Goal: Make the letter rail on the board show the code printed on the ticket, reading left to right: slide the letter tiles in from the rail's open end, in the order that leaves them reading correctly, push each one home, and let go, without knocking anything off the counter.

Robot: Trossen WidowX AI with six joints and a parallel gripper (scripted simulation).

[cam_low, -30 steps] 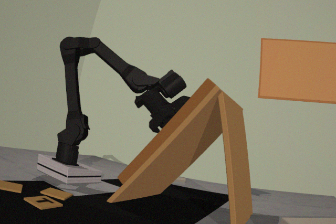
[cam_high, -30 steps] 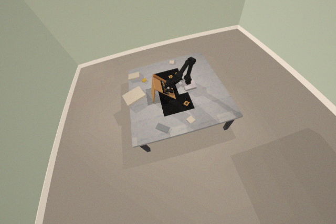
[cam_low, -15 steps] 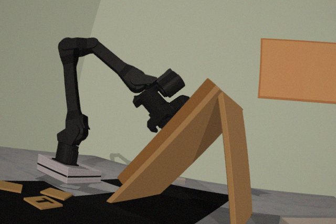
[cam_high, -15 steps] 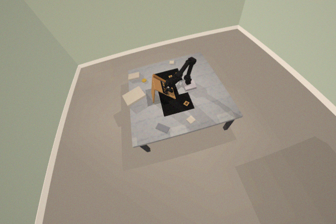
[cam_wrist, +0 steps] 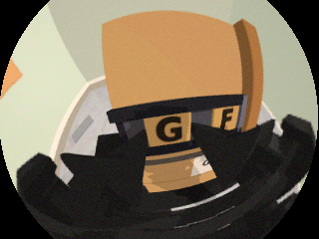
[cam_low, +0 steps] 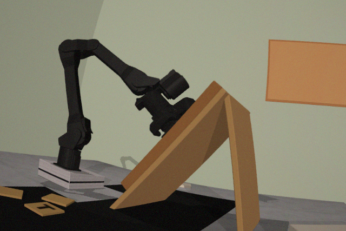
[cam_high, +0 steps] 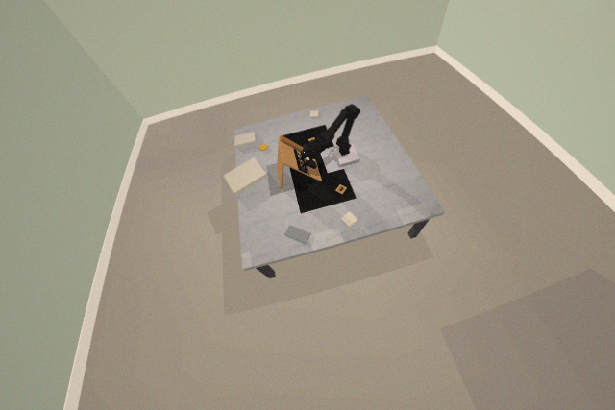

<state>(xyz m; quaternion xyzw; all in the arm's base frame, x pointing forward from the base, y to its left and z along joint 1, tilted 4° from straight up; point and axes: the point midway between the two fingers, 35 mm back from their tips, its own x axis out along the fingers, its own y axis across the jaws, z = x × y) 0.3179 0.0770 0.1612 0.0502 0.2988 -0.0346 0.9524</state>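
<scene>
My gripper (cam_high: 307, 159) (cam_wrist: 169, 129) is shut on the G tile (cam_wrist: 168, 129), one finger at each side of it. The G stands upright between the dark lips of the rail (cam_wrist: 174, 104) on the sloping wooden board (cam_high: 287, 153) (cam_low: 178, 150) (cam_wrist: 169, 60). The F tile (cam_wrist: 226, 119) sits in the rail to the right, near its right end, with a gap between it and the G. The white ticket (cam_wrist: 200, 166) shows below the rail, mostly hidden by a finger. A T tile (cam_low: 54, 211) lies flat by two other tiles, whose letters I cannot read.
The black mat (cam_high: 310, 199) (cam_low: 92, 214) lies under the board. A large cream block (cam_high: 244, 176), a smaller cream block (cam_high: 244, 138) and a yellow disc (cam_high: 263, 147) are behind the board. A grey block (cam_high: 297, 234) and a small cream block (cam_high: 349, 218) lie near one counter edge.
</scene>
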